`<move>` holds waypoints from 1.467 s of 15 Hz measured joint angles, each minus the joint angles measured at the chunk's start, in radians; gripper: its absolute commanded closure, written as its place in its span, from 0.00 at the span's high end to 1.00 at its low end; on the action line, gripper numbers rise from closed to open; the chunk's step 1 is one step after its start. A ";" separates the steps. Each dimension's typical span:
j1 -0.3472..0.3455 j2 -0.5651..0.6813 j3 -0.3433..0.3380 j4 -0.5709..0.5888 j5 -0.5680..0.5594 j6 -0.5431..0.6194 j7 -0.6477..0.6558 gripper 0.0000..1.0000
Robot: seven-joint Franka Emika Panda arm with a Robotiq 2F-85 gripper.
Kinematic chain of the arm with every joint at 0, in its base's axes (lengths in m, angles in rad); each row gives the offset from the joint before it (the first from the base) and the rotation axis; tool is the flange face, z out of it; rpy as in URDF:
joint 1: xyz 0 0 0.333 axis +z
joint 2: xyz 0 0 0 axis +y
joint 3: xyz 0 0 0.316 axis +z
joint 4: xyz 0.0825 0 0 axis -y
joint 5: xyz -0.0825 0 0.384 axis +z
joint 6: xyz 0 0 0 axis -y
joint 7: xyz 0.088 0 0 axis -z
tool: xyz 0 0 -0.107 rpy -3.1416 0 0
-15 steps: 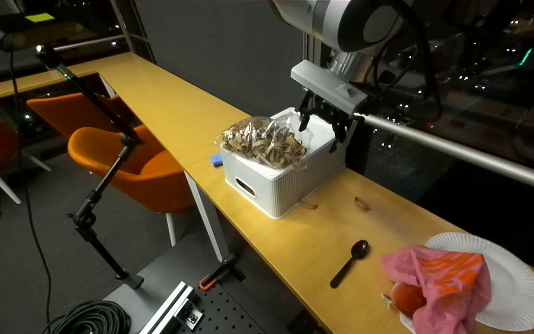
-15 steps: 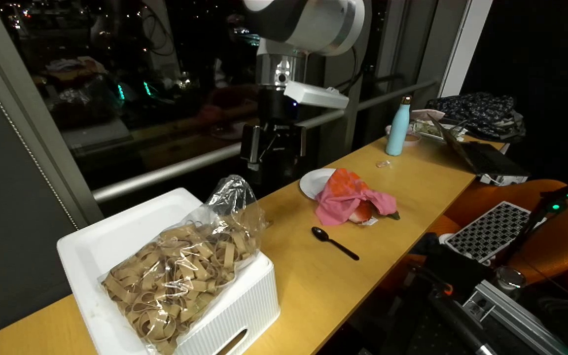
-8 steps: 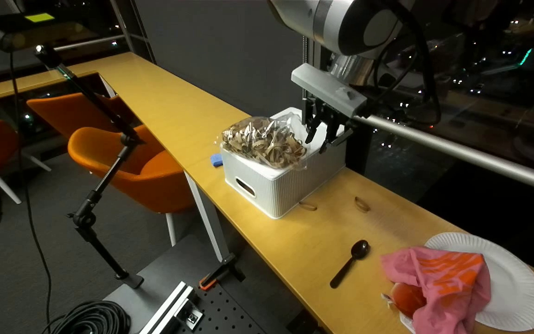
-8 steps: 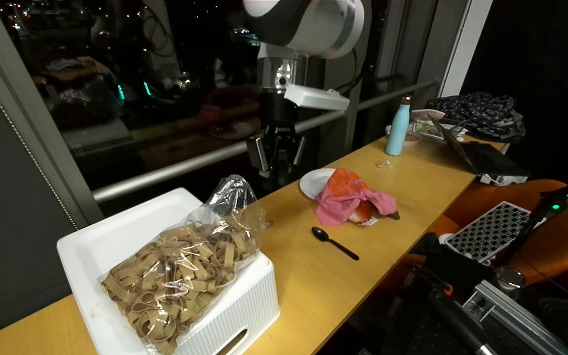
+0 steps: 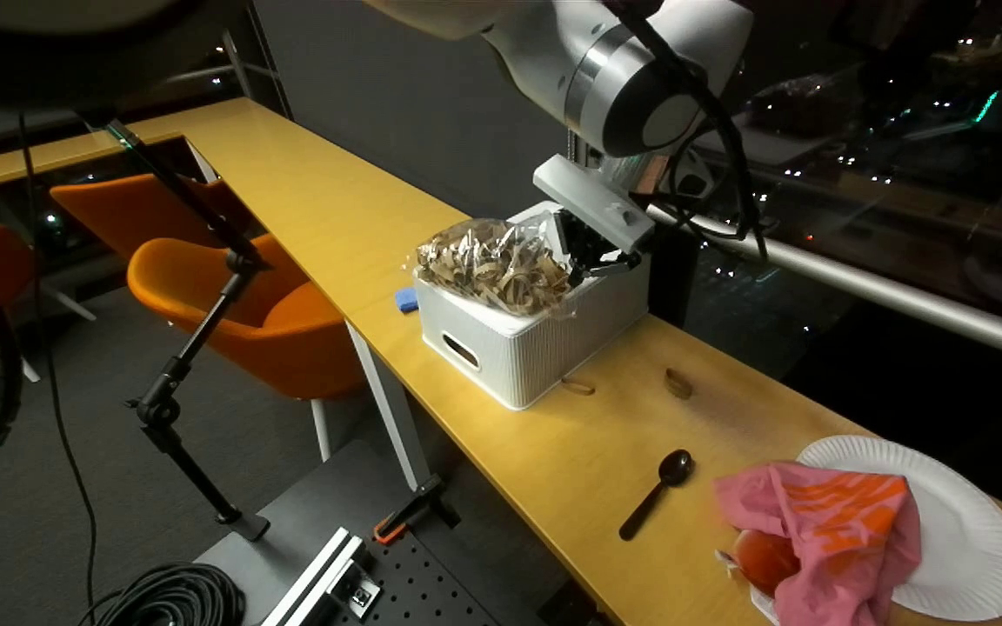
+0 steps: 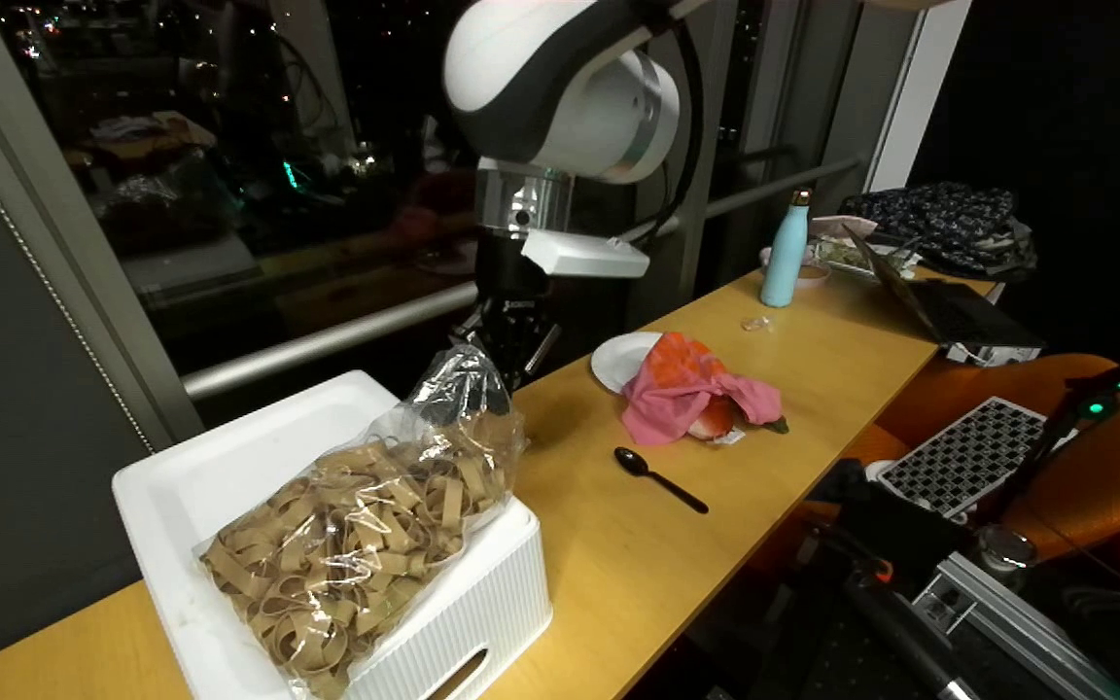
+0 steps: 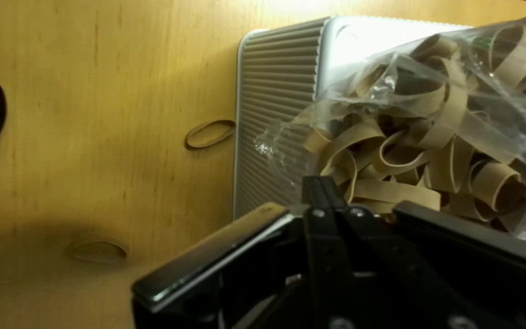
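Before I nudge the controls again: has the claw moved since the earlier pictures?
Yes. In an exterior view, judged against the white box, the claw has moved lower and picture-left, toward the bag of tan bands.

room lies between spoon [image 5: 658, 490] and box [image 5: 566, 339], whose top a bag [image 5: 492, 265] partly blocks.

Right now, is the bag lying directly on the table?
No: in an exterior view, the bag lies on top of the box, which stands on the table.
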 measured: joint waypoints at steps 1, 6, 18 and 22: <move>0.000 0.009 0.008 -0.003 0.022 0.027 -0.009 0.00; -0.006 0.016 0.040 -0.021 0.141 0.087 -0.073 0.00; -0.016 -0.025 0.058 -0.061 0.227 -0.047 -0.113 0.00; -0.019 -0.020 0.058 -0.061 0.227 -0.074 -0.127 0.00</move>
